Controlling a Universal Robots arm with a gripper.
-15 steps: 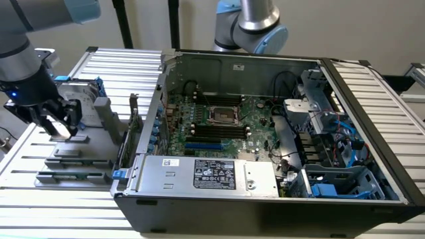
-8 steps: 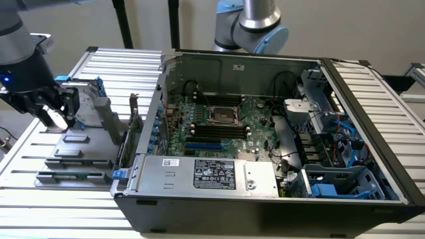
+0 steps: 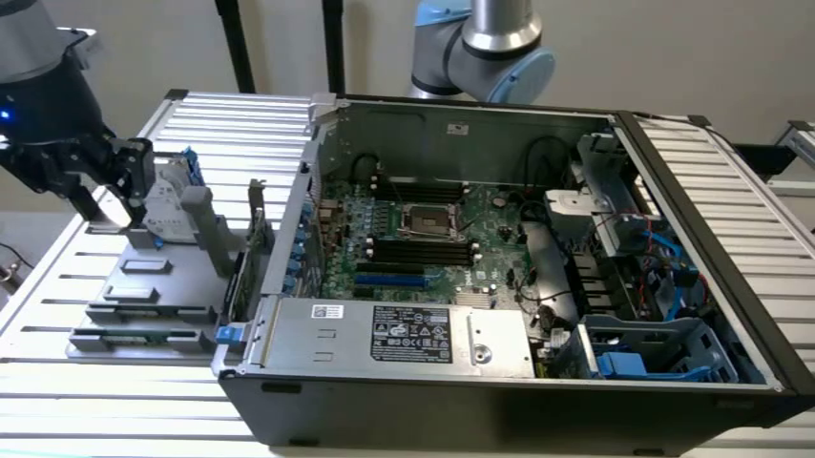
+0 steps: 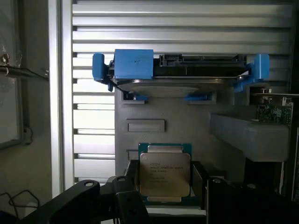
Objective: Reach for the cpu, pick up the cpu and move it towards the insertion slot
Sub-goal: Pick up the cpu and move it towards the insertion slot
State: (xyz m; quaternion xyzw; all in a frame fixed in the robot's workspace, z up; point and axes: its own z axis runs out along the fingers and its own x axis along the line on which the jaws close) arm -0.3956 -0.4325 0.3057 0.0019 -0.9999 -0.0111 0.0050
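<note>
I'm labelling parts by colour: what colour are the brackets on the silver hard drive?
Blue plastic brackets on the silver metal hard drive; clearest in the wrist view.

The computer case (image 3: 510,382) sits on the surface (image 3: 128,420), centre and right in the exterior view, with the insertion slot (image 3: 427,220) inside it. Left of the case lies a holder (image 3: 140,286); the gripper (image 3: 113,212) hangs over it, upper left, at the cpu (image 4: 164,173).

Cpu (image 4: 164,175): flat square chip with a silvery lid bearing printed lettering and a green rim, lid toward the wrist camera, outside the open computer case (image 3: 510,410). Insertion slot (image 3: 429,221): square silver-framed socket with a dark centre, inside that case, near its rear wall
</note>
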